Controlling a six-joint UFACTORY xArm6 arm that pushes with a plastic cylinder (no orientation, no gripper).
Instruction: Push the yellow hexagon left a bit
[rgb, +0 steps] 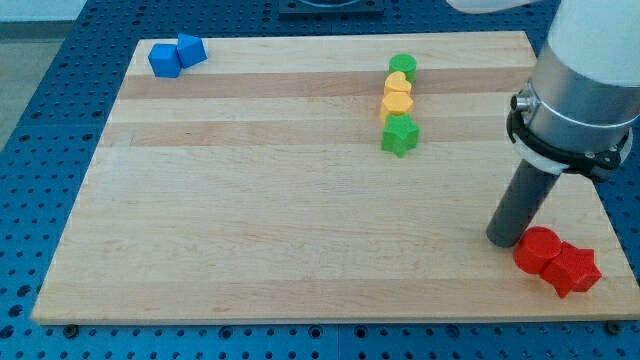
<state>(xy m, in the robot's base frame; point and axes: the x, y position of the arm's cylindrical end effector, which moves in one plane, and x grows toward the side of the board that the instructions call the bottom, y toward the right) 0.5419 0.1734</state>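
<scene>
Two yellow blocks sit in a column at the view's upper middle. The upper one looks like a heart, and the lower one looks like the yellow hexagon. A green round block touches the column's top and a green star its bottom. My tip rests on the board far to the lower right of the yellow blocks. It is right next to a red round block.
A red star lies against the red round block near the board's bottom right corner. A blue cube and a blue triangle sit together at the top left corner. The wooden board lies on a blue perforated table.
</scene>
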